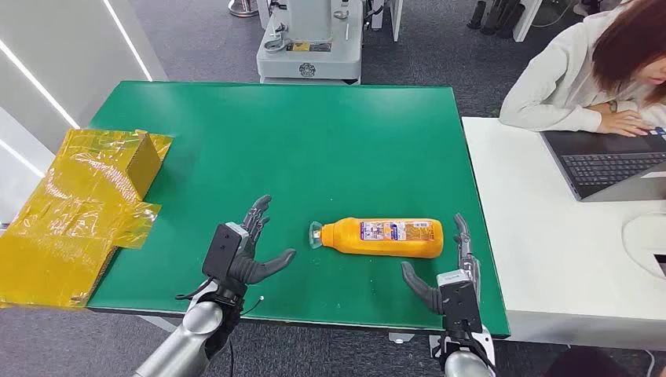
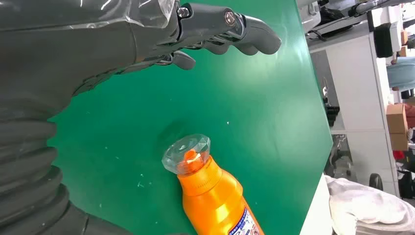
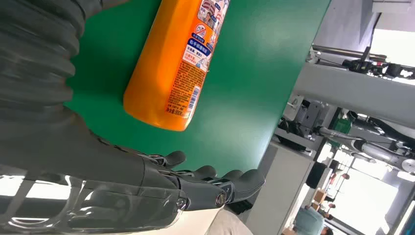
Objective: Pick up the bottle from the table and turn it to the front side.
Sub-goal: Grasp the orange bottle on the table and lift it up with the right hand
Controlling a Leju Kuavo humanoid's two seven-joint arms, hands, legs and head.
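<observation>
Here, orange bottle (image 1: pixel 385 237) lying on its side on green table (image 1: pixel 314 141), clear cap (image 2: pixel 187 154) toward left hand (image 1: pixel 243 251), left hand spread and empty beside cap, right hand (image 1: pixel 448 275) spread and empty just past the base, neither touching.

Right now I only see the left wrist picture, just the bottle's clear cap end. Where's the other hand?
Observer: The right hand waits by the bottle's flat bottom end, fingers apart, not touching it.
Operator: What's over on the left of the table?
Observer: A yellow box on crinkly yellow film, at the green table's left edge.
Operator: Is anybody near?
Observer: Yes, a person sits at the white table on the right, with a laptop.
</observation>
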